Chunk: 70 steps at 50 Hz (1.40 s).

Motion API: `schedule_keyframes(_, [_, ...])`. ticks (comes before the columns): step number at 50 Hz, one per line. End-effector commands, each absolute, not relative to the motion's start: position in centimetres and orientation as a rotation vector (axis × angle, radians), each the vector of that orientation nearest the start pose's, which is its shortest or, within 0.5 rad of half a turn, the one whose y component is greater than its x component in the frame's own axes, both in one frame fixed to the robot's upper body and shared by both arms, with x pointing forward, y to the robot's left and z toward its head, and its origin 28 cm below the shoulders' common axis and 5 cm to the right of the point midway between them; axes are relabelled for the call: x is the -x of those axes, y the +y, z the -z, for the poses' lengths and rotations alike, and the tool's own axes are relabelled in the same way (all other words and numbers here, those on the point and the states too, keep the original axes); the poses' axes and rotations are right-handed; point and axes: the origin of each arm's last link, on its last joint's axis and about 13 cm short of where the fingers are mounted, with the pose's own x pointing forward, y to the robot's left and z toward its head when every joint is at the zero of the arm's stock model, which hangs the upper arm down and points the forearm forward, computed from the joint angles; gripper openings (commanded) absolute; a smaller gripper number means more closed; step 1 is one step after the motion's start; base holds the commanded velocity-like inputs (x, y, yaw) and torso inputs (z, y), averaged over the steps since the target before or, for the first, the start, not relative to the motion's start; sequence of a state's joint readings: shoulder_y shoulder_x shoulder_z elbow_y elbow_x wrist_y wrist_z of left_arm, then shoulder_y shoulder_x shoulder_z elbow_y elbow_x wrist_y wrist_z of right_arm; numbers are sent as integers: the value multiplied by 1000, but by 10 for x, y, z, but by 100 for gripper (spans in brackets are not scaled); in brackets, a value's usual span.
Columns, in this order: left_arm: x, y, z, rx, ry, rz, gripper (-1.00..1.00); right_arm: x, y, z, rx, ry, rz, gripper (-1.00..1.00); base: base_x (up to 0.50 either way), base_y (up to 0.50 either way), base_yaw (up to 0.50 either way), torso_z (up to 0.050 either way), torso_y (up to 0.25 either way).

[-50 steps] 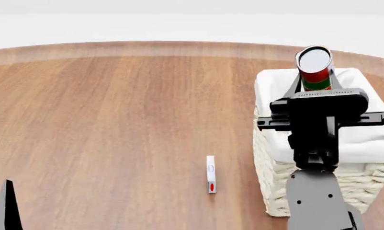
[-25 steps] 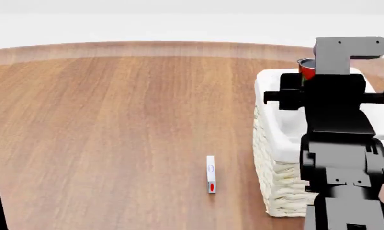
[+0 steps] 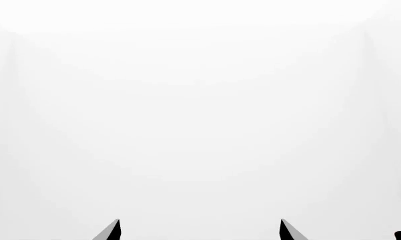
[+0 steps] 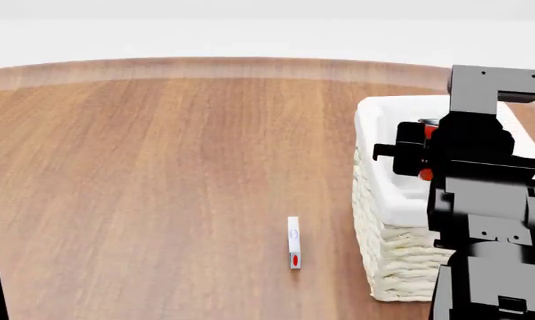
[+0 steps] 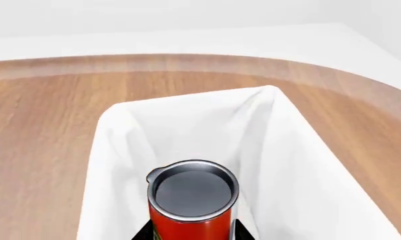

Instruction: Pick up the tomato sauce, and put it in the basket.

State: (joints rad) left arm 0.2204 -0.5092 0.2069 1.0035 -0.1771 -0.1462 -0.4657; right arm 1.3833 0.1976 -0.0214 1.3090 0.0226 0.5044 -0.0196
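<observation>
Right gripper [image 5: 190, 231]: clamped on tomato sauce [image 5: 190, 202] | can upright between jaws, over basket [image 5: 114, 150] interior | left gripper [image 3: 199, 231]: jaws apart

A wooden tabletop [image 4: 161, 167] with a curved far edge carries two things. A cream wicker basket [image 4: 394, 257] with a white cloth liner stands on its right side. A small white stick-like item with a red end [image 4: 293, 242] lies near the middle, left of the basket and apart from it.

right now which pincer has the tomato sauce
The right pincer, over the basket, grips the tomato sauce. The left pincer holds nothing, its tips apart against blank white.
</observation>
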Motion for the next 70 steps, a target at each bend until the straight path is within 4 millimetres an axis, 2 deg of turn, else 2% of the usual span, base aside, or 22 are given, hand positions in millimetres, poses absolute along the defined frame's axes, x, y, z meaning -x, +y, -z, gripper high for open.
schedule_keyframes(1, [-122,213,-161,-55,-538,57,100,-411,-182,-181,3,473,162,-100,0,0,0,0,0])
schedule_keyframes(19, [-120,214,-161,-51,-534,55,100,-411,-182,-176,15,456,161,-100,0,0,0,0,0])
schedule_keyframes(20, [-120,214,-160,-52,-532,55,100,-411,-182,-176,8,457,124,100,0,0,0,0,0])
schedule_keyframes(39, [-118,214,-160,-43,-531,61,100,-412,-184,-178,15,424,165,100,0,0,0,0,0])
schedule_keyframes(41, [-119,214,-158,-45,-527,61,100,-416,-183,-185,37,361,156,100,0,0,0,0,0])
schedule_keyframes(42, [-119,214,-158,-45,-526,61,100,-422,-181,-194,138,252,184,100,0,0,0,0,0])
schedule_keyframes(44, [-119,215,-157,-46,-524,60,100,-425,-178,-199,207,183,179,100,0,0,0,0,0])
schedule_keyframes(45, [-119,215,-156,-46,-520,60,100,-428,-175,-201,286,84,196,100,0,0,0,0,0])
schedule_keyframes(48, [-119,214,-153,-50,-512,63,100,-430,-170,-200,336,-61,223,100,0,0,0,0,0])
schedule_keyframes(53, [-120,214,-148,-58,-500,61,100,-427,-157,-186,360,-320,203,100,0,0,0,0,0])
schedule_keyframes(54, [-120,214,-148,-60,-497,60,100,-421,-157,-178,383,-310,204,100,0,0,0,0,0])
schedule_keyframes(56, [-121,213,-146,-60,-488,64,100,-394,-161,-136,439,-206,204,100,0,0,0,0,0])
schedule_keyframes(58, [-121,212,-145,-59,-487,67,100,-383,-146,-168,427,-378,184,100,0,0,0,0,0])
schedule_keyframes(59, [-121,211,-145,-62,-487,69,100,-371,-140,-178,454,-467,190,100,0,0,0,0,0])
schedule_keyframes(61, [-123,210,-145,-62,-488,74,100,-347,-130,-185,490,-573,202,100,0,0,0,0,0])
schedule_keyframes(62, [-123,209,-145,-61,-489,77,100,-334,-125,-184,508,-608,189,100,0,0,0,0,0])
schedule_keyframes(65, [-122,208,-144,-63,-487,82,100,-315,-119,-180,538,-668,190,100,0,0,0,0,0])
schedule_keyframes(66, [-122,208,-143,-67,-487,85,100,-304,-115,-176,542,-694,200,100,0,0,0,0,0])
schedule_keyframes(70, [-121,208,-142,-70,-484,81,100,-281,-109,-158,539,-724,212,100,0,0,0,0,0])
